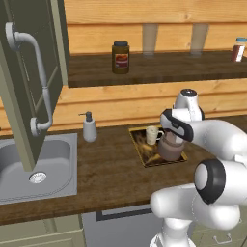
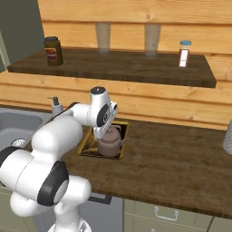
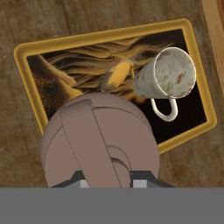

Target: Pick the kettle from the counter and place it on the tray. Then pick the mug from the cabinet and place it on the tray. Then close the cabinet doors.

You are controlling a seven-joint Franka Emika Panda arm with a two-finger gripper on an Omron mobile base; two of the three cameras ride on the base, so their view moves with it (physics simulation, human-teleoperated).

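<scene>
Kettle [image 3: 99, 140] and mug [image 3: 168, 81] both sit on the tray [image 3: 105, 36] mid-bench; fingers [image 3: 107, 183] hover right over the kettle's handle, jaws open. Lift straight up, avoid the mug, then shut the cabinet door [image 1: 29, 82].

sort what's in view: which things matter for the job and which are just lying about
Job: kettle, mug, tray, counter, open cabinet door, gripper.
Lying about: soap dispenser, brown jar, small bottle, sink.

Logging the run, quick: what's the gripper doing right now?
Gripper: jaws open around the kettle handle, over the tray.
</scene>
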